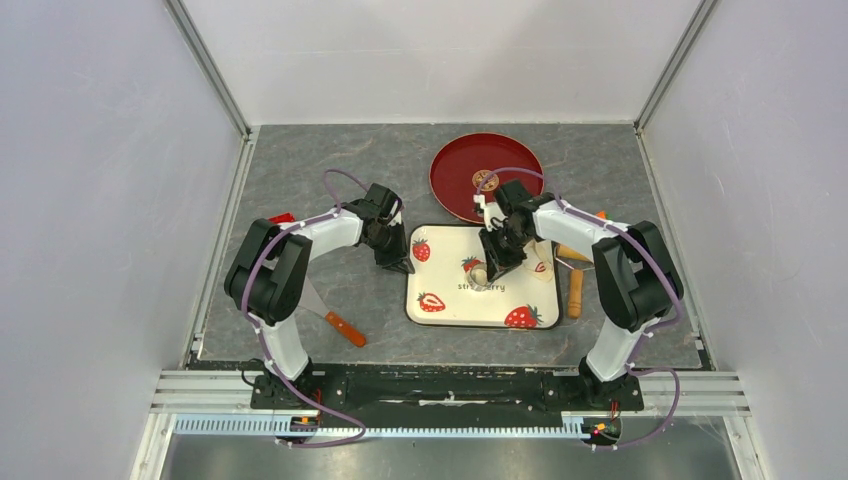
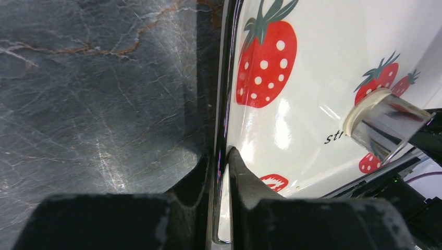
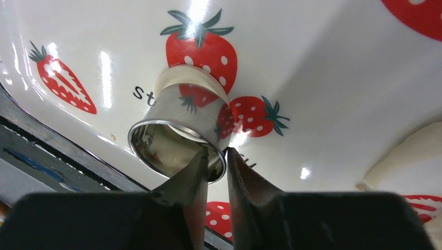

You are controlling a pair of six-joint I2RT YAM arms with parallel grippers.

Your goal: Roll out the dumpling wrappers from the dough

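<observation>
A white strawberry tray lies in the middle of the table. My left gripper is shut on the tray's left rim, one finger on each side. My right gripper pinches the wall of the metal ring cutter, one finger inside it and one outside. The cutter stands tilted on the tray. A pale cream dumpling wrapper sits at the cutter's lower end, and the left wrist view shows that wrapper under the cutter too. Pale dough lies to the right.
A red plate sits behind the tray. A wooden rolling pin lies just right of the tray. A scraper with an orange handle rests on the grey table left of the tray, near my left arm.
</observation>
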